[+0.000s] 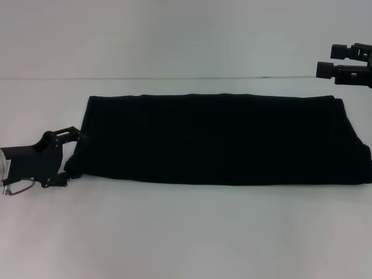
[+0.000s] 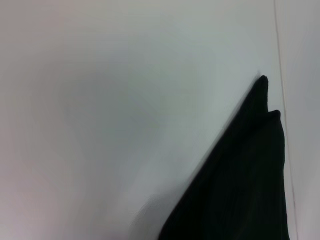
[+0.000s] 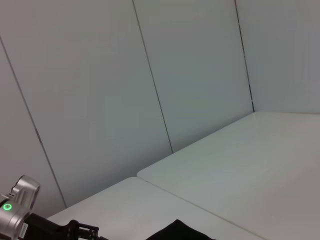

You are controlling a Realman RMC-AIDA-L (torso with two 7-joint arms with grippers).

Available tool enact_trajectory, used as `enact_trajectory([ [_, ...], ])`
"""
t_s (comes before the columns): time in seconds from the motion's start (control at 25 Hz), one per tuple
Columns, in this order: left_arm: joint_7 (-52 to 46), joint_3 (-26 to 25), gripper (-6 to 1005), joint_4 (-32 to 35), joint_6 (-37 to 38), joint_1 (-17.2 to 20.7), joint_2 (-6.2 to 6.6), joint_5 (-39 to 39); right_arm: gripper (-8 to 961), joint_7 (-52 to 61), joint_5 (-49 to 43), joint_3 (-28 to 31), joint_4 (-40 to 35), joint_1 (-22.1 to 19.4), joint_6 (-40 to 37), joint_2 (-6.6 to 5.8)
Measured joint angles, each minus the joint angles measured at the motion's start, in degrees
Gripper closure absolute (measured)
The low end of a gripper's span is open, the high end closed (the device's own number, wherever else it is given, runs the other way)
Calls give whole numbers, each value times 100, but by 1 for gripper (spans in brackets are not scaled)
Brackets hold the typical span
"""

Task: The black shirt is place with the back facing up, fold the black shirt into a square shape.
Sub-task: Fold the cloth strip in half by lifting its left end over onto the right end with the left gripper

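Head view: we find the left gripper (image 1: 74, 157) spread wide at the shirt (image 1: 221, 139) edge; the right gripper (image 1: 337, 61), raised and cropped, looks parted.

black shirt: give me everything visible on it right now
The large plain black soft-fabric shirt lies flat on the white table, folded into a long horizontal band with stacked layers showing at its right end. No lettering shows. The left gripper is at its left end, fingers at the near-left corner; they are open, not pinching it. The right gripper hangs raised beyond its far-right corner, apart from the shirt.
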Motion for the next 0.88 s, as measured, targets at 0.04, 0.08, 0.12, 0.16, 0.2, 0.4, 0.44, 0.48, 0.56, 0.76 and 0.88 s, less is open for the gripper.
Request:
enact_trajectory([
  [0.04, 30, 8, 99, 0, -23, -1, 0, -3, 20, 0, 0, 0, 0, 0, 0, -2],
  [0.08, 63, 7, 99, 0, -36, -2, 0, -3, 20, 0, 1, 0, 0, -1, 0, -3],
  [0.12, 94, 6, 99, 0, -46, -2, 0, -3, 20, 0, 1, 0, 0, -4, 0, -3],
  [0.16, 117, 7, 99, 0, -53, -3, 0, -3, 20, 0, 0, 0, 0, -6, 0, -3],
  [0.2, 149, 8, 99, 0, -57, -3, 0, -3, 20, 0, 1, 0, 0, -9, 0, -3],
  [0.4, 212, 23, 99, 5, -14, -32, 14, 35, 21, 0, 20, 0, 0, -10, -4, -12],
  [0.44, 214, 24, 99, 10, 9, -36, 16, 41, 21, 0, 20, 0, 0, -10, -4, -12],
  [0.48, 215, 24, 99, 13, 31, -35, 17, 44, 21, 0, 29, 0, 0, -10, -5, -12],
  [0.56, 215, 24, 99, 19, 86, -25, 17, 50, 21, 0, 60, 0, 0, -9, -6, -12],
  [0.76, 209, 21, 100, 34, 220, 27, 0, 53, 21, 0, 85, 0, 0, -9, -8, -11],
  [0.88, 210, 21, 100, 14, 239, 38, -6, 53, 22, 0, 91, 0, 0, -9, -5, -10],
])
